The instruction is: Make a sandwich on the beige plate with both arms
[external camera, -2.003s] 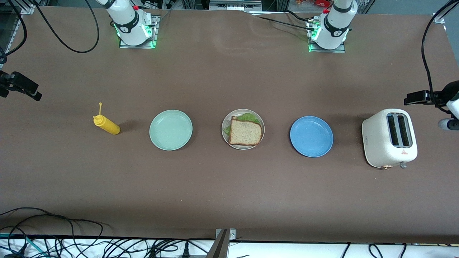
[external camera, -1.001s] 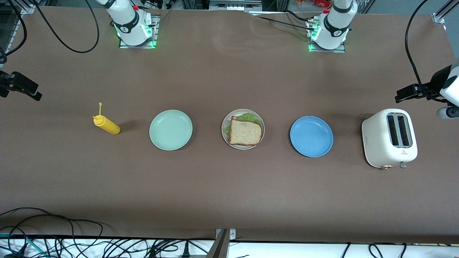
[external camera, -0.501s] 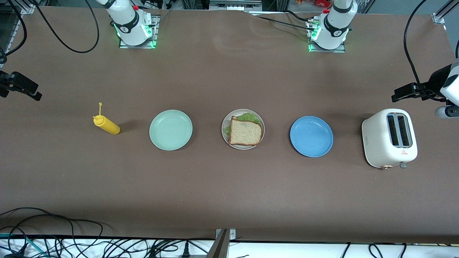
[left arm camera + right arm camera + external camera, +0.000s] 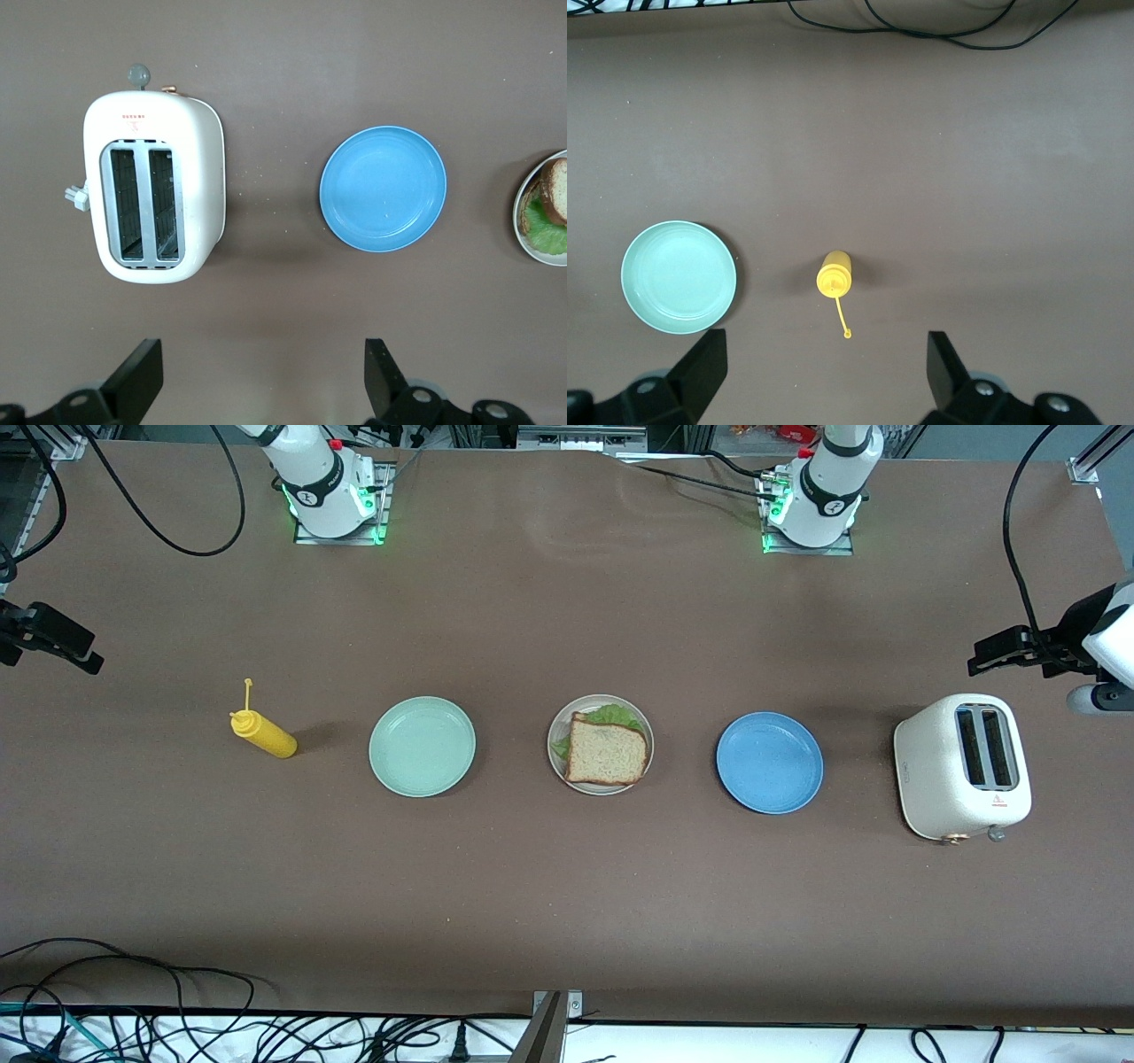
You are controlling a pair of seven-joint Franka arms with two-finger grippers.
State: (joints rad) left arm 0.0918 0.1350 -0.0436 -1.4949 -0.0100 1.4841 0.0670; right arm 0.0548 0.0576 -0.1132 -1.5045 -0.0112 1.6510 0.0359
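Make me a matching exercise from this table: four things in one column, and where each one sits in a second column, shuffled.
Things:
1. sandwich
2. toaster
3. yellow bottle
4. blue plate

Places:
A. at the right arm's end of the row
B. between the beige plate and the toaster
C. on the beige plate
D. at the left arm's end of the row

Pairs: 1-C, 2-D, 3-A, 4-B

Bare table (image 4: 567,602) between bases and plate row — toaster (image 4: 963,766) and bottle (image 4: 262,732) flank it.
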